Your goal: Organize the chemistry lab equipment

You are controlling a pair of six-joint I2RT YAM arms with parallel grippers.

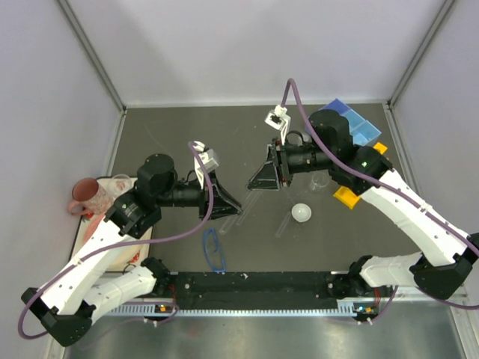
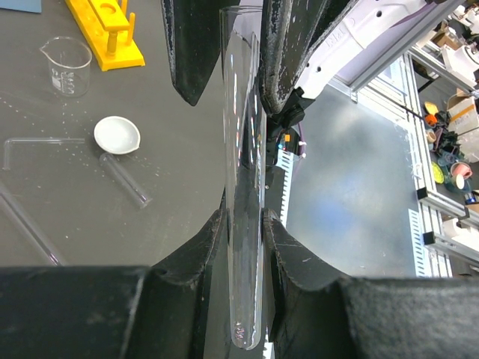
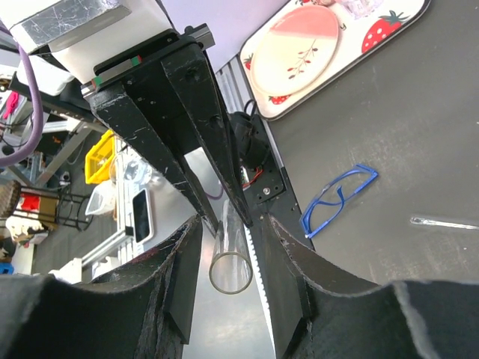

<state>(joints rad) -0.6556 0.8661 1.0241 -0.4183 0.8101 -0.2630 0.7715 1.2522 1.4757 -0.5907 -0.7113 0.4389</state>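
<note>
Clear tube (image 2: 243, 149) clamped in left gripper (image 2: 245, 221) above mid-table, open end between right gripper's (image 3: 228, 224) spread fingers. Blue goggles (image 1: 214, 249) flat by near edge. White dish (image 1: 301, 212), beaker (image 1: 320, 182), yellow rack (image 1: 346, 196), light-blue tray (image 1: 352, 123) toward far right corner.

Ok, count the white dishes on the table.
1: a white dish on the dark table, just left of the yellow rack. The right arm could be hiding more.

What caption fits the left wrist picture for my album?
A clear tube between the left tool and right tool; white dish, beaker, yellow rack behind.
</note>
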